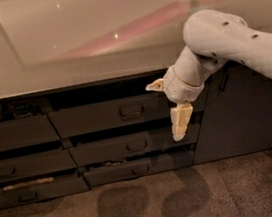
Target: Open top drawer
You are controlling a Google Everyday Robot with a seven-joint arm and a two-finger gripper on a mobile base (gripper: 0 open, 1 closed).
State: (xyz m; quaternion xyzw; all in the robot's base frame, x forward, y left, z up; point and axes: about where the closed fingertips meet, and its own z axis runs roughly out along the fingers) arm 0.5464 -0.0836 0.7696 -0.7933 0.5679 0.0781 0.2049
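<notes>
Top drawer (97,118), seemingly a little ajar, has the gripper (179,124) hanging at four o'clock from its handle (132,111), spread wide.

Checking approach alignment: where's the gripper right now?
Camera view: the gripper hangs right of centre, at the right end of the top drawer, right of its handle, left of the door panel.
</notes>
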